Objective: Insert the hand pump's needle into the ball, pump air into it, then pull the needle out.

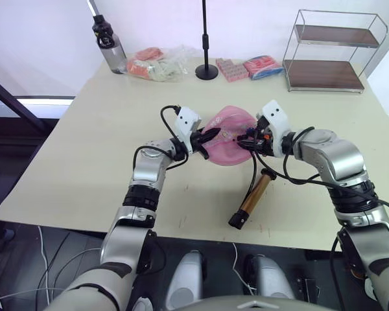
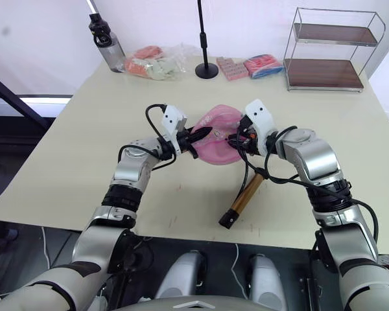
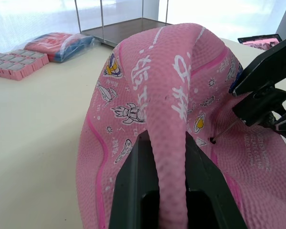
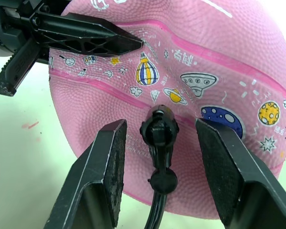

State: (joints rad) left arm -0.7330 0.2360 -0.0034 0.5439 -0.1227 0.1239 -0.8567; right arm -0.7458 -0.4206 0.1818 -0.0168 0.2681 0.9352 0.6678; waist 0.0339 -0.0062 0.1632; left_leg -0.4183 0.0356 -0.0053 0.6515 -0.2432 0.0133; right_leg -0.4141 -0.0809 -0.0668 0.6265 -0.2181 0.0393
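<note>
While pinching a fold of the flattened pink printed rubber ball (image 3: 171, 109) at mid-table in the left gripper (image 3: 163, 157), open right gripper (image 4: 162, 143) straddling the thin black-fitted needle (image 4: 158, 131) at the valve: best kept straight, pushed gently

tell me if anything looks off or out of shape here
The ball is badly deflated: it sags limp above the table, and the left gripper pinches a raised fold of its pink skin. The hand pump lies on its side by the table's near edge. The needle fitting sits against the ball between the right gripper's open fingers.
</note>
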